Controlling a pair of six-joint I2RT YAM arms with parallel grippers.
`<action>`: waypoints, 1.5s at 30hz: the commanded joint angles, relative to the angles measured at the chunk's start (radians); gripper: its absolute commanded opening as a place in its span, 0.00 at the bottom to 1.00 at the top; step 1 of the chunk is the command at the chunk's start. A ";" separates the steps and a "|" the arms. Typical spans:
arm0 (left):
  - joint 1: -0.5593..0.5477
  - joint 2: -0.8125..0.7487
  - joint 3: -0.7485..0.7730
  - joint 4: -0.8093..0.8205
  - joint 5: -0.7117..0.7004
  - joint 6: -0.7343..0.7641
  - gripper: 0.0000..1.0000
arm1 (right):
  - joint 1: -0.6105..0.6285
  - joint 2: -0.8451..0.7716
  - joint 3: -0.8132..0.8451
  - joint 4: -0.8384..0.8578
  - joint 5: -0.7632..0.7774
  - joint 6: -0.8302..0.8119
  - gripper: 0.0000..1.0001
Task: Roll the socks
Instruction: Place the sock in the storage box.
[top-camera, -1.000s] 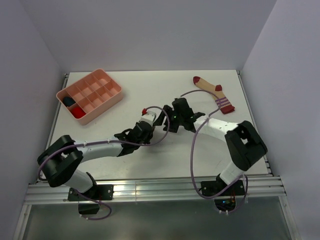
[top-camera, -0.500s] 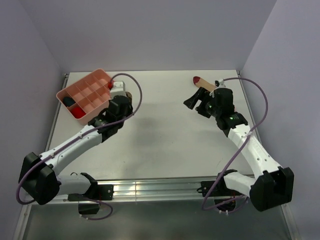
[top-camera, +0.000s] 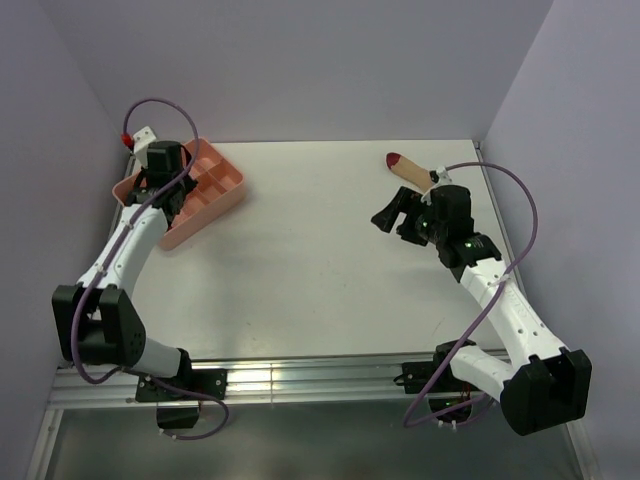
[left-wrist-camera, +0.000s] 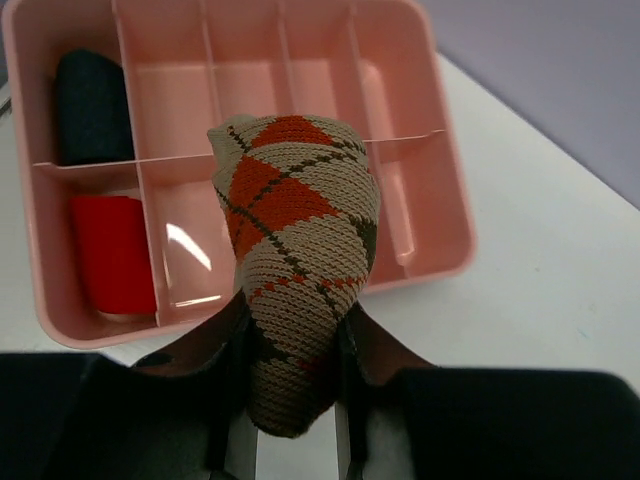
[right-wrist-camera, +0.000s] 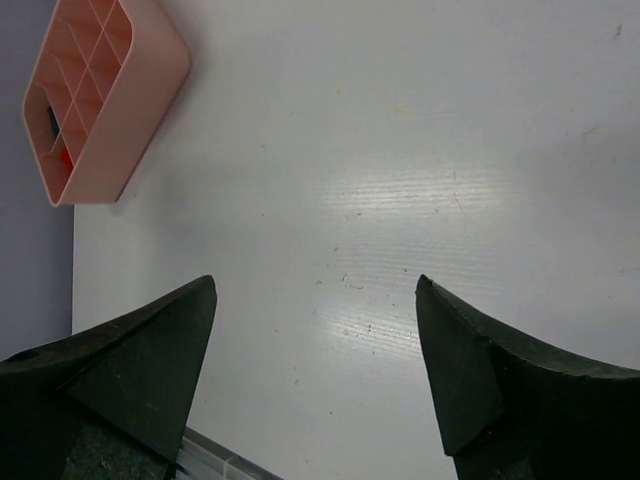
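Note:
My left gripper (left-wrist-camera: 290, 330) is shut on the rolled argyle sock (left-wrist-camera: 295, 250), brown, orange and tan, and holds it above the pink compartment tray (left-wrist-camera: 440, 180). In the top view the left gripper (top-camera: 163, 185) hangs over the tray (top-camera: 225, 190) at the back left; the sock is hidden there. My right gripper (right-wrist-camera: 315, 285) is open and empty above bare table. In the top view the right gripper (top-camera: 392, 215) sits at the right, and my arm covers most of the tan sock, of which the dark red toe (top-camera: 398, 160) and part of the tan foot show.
The tray holds a plain dark bundle (left-wrist-camera: 92, 105) and a plain red bundle (left-wrist-camera: 110, 250) in its left compartments. The tray also shows in the right wrist view (right-wrist-camera: 110, 90). Walls close the table on the left, back and right.
My left arm has swung left and back with the argyle sock, from the table's middle to over the tray. My right arm moved right to the tan sock and now covers most of it.

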 joint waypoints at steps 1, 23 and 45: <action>0.070 0.058 0.079 -0.077 0.113 -0.038 0.00 | -0.009 -0.017 -0.009 0.005 -0.027 -0.028 0.87; 0.349 0.380 0.401 -0.215 0.359 0.051 0.00 | -0.007 -0.003 -0.080 0.037 -0.127 -0.046 0.86; 0.426 0.658 0.580 -0.259 0.428 0.074 0.00 | -0.006 0.063 -0.095 0.064 -0.153 -0.046 0.84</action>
